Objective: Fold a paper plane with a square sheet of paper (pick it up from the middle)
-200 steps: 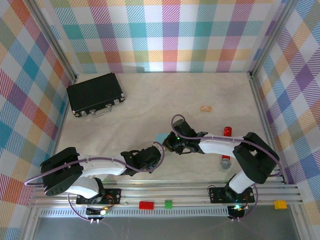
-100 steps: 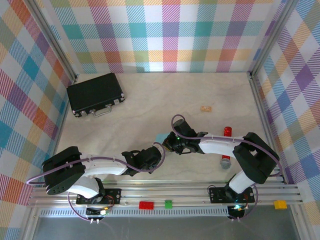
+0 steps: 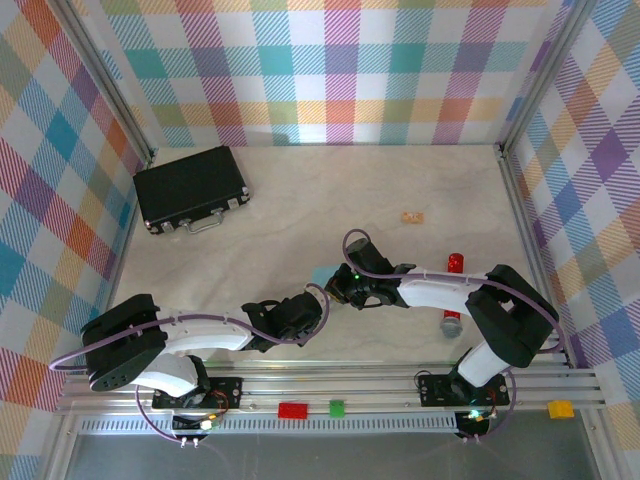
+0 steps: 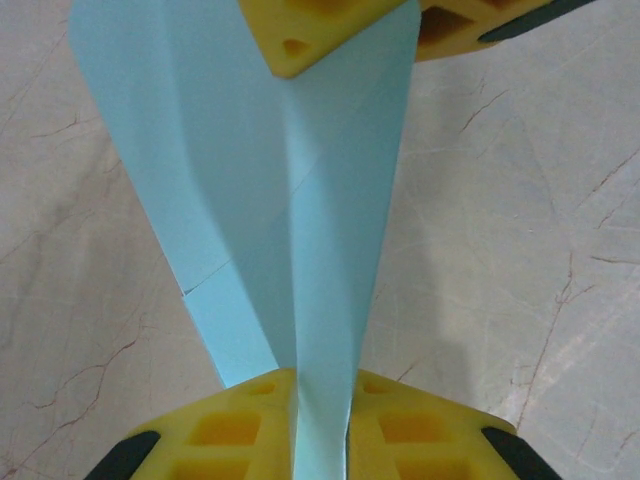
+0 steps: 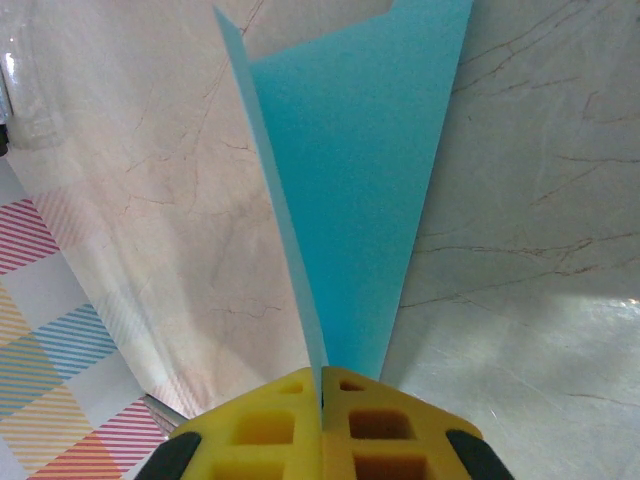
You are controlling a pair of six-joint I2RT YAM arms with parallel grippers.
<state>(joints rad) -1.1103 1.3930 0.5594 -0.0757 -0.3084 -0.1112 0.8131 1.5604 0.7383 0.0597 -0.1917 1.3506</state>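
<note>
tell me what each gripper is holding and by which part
Both hold the blue paper plane. The left gripper pinches its narrow end, and the right gripper pinches the centre fold towards the wider end.

The top external camera sits high behind the two arm bases and looks steeply down over the whole pale marbled table (image 3: 300,200). The left wrist camera looks along its yellow-fingered left gripper (image 4: 320,385), very close to the creased light turquoise-blue paper plane (image 4: 290,200). The right wrist camera peers equally close past the yellow-fingered right gripper (image 5: 322,378) from the opposite end. All three views share that paper and the tabletop under it
</note>
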